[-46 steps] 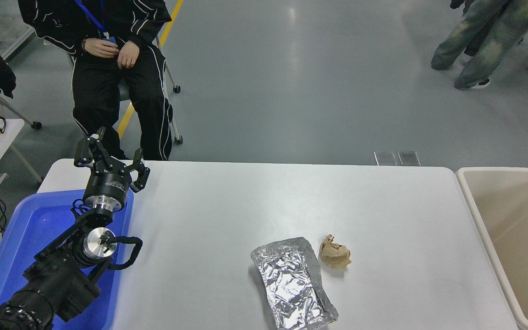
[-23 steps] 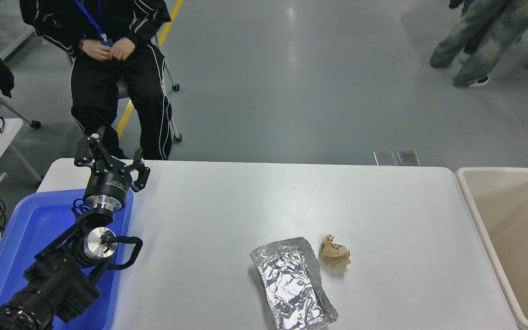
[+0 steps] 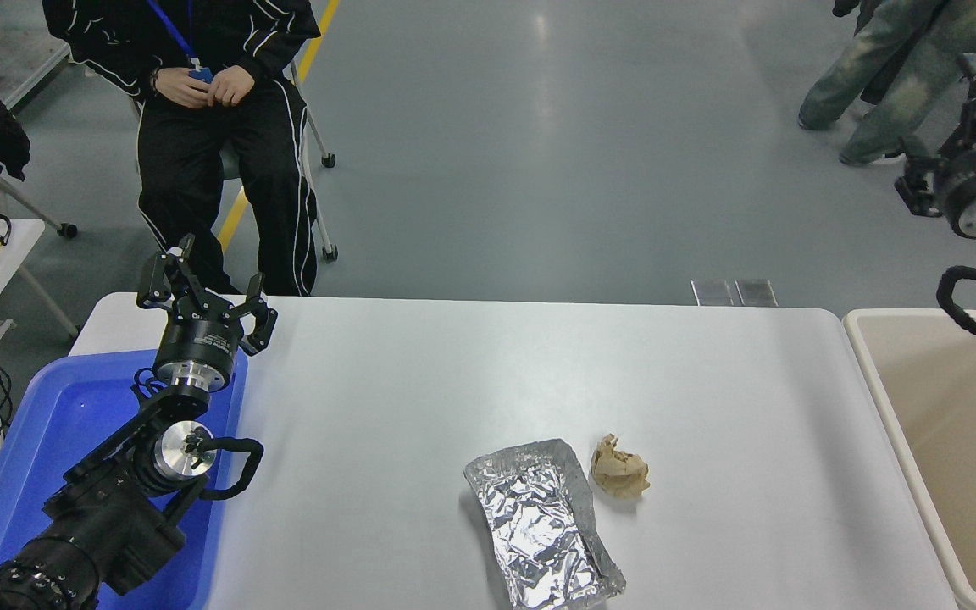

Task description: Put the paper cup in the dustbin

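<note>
Two scraps—foil sheet (image 3: 544, 527), paper cup (image 3: 619, 467)—beside dustbin (image 3: 893, 424).

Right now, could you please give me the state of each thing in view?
Foil sheet: crinkled, lying flat on the table.
Brown paper cup: crumpled, beside the foil.
Dustbin: open.
Left gripper: open, parked over the blue tray.
Right gripper: raised beyond the dustbin.

floor (image 3: 539, 152) – glossy grey, yellow line | white table (image 3: 454, 381) | wheeled chair (image 3: 318, 152)

Robot lab: floor tape (image 3: 238, 212), onlookers (image 3: 217, 127).
</note>
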`<state>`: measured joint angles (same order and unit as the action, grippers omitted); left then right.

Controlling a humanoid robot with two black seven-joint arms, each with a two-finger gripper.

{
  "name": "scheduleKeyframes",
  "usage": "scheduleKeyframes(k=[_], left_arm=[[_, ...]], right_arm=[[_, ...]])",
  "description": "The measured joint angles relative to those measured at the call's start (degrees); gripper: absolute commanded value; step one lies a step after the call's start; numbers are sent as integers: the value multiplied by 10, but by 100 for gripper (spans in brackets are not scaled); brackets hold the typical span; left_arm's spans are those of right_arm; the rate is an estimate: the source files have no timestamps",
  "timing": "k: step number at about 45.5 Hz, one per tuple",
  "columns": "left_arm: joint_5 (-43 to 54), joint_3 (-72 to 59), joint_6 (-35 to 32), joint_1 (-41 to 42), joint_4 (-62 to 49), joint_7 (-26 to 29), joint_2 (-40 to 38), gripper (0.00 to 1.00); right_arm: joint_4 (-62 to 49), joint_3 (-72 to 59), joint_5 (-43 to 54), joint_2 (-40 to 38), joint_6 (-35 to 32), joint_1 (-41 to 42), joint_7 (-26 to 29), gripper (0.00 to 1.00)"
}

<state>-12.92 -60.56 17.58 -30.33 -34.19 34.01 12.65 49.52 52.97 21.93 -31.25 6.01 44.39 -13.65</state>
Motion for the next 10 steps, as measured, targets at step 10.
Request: scheduleKeyframes(k=[10], left_arm=[[0,0,0,0,0,0,0,100]], right_arm=[[5,14,1,44,-11,-48,-2,99]])
